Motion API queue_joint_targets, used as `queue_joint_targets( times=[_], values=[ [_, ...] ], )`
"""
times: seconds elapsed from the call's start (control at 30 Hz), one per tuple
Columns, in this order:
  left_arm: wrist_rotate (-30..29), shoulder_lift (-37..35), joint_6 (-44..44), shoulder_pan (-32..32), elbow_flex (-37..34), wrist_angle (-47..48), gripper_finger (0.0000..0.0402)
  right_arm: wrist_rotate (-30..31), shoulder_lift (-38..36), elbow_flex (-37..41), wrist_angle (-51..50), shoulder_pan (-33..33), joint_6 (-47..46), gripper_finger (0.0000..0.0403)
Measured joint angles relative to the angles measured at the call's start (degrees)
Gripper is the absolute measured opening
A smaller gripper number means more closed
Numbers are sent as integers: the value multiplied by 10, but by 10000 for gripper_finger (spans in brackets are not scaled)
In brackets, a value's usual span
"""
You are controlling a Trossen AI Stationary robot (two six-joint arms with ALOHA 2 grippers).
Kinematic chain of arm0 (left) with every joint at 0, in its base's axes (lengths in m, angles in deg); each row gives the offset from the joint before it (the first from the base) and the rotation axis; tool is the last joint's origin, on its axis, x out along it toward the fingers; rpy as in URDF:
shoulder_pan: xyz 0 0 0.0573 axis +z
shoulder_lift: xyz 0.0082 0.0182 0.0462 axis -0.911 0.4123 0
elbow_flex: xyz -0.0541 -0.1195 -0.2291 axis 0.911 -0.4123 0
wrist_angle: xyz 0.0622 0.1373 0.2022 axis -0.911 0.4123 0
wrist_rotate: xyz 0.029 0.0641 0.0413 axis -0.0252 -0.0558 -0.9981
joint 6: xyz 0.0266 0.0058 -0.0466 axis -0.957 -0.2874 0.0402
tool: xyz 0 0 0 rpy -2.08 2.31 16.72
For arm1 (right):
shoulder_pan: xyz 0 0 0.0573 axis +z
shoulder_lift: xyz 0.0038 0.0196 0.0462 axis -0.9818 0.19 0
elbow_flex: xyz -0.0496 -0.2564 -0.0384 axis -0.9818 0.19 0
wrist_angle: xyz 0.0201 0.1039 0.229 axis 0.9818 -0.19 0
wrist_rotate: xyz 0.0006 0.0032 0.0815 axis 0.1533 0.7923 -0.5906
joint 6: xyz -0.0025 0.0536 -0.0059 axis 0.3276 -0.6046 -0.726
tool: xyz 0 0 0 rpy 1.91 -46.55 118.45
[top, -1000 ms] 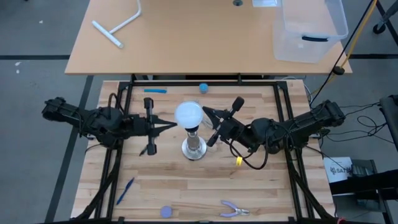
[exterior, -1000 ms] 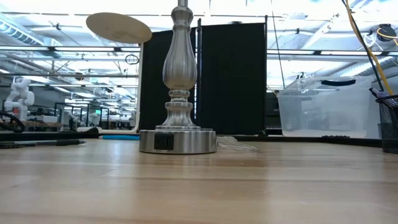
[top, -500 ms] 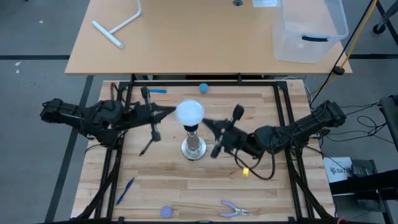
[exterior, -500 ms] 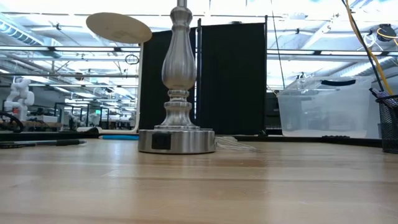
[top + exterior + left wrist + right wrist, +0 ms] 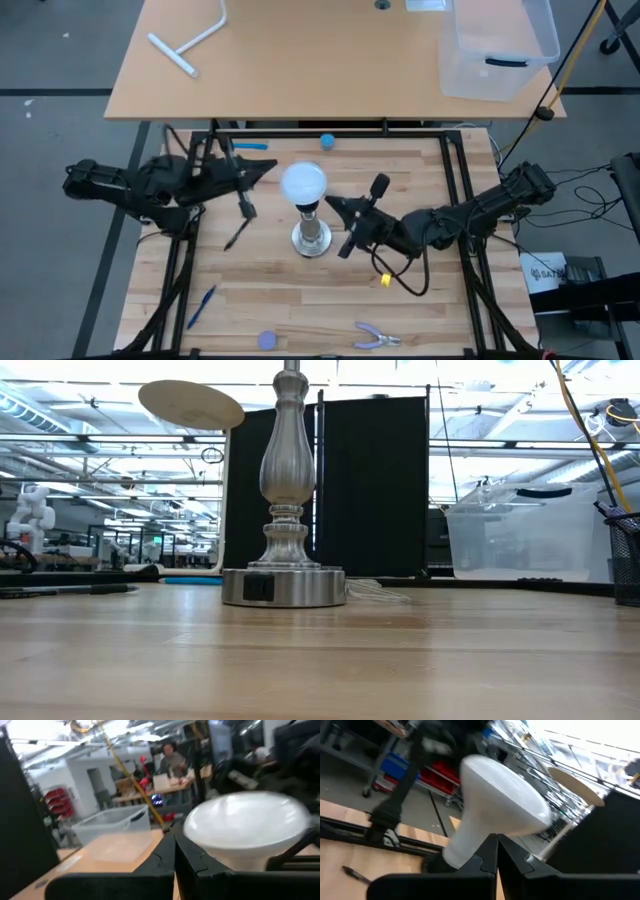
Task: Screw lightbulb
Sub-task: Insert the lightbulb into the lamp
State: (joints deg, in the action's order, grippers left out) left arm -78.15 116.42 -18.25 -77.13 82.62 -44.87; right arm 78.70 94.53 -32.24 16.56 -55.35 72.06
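The wooden table [image 5: 420,290] carries a silver lamp stand [image 5: 312,238] near its middle, and in the low view that stand [image 5: 285,586] rises from a round base with a small black switch on its front. The lightbulb [image 5: 304,184] sits upright on top of the stand, globe up, its narrow neck down in the socket; neither arm is touching it.

The left claw [image 5: 263,169] lies just to the bulb's left, tips pointing toward the globe but apart from it. In the left wrist view its two dark fingers [image 5: 165,857] lie pressed together, with nothing held between them, and the white lightbulb [image 5: 245,827] looms close beyond them.

The right claw [image 5: 333,203] sits just to the right of the bulb's neck, beside the stand and clear of both. In the right wrist view its fingers [image 5: 507,857] also meet with no gap, gripping nothing, with the lightbulb [image 5: 492,807] tilted across the frame just past them.

Smaller things lie about the table: pliers [image 5: 376,337] near the front edge, a blue pen [image 5: 203,304] at the front left, and a small blue ball [image 5: 327,141] at the back edge.
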Motion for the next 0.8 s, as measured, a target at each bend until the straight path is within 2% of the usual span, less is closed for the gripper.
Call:
queue_joint_targets(
  times=[0.1, 0.27, 0.37, 0.67, 0.8],
  values=[
    [3, -7, -23, -29, 0, -12, 0, 27, 0, 0, 5, -11, 3, 0],
    [40, -4, -42, -65, 0, -18, 0, 26, 0, 0, 47, -32, 25, 0],
    [42, 6, -42, -76, 0, -18, 0, 24, 0, -1, 74, -41, 46, 0],
    [33, 20, -41, -68, 0, -16, 0, -18, -1, -1, 92, -46, 66, 0],
    [32, 19, -33, -55, 0, -9, 0, -17, -1, -1, 89, -40, 67, 0]
  ],
)
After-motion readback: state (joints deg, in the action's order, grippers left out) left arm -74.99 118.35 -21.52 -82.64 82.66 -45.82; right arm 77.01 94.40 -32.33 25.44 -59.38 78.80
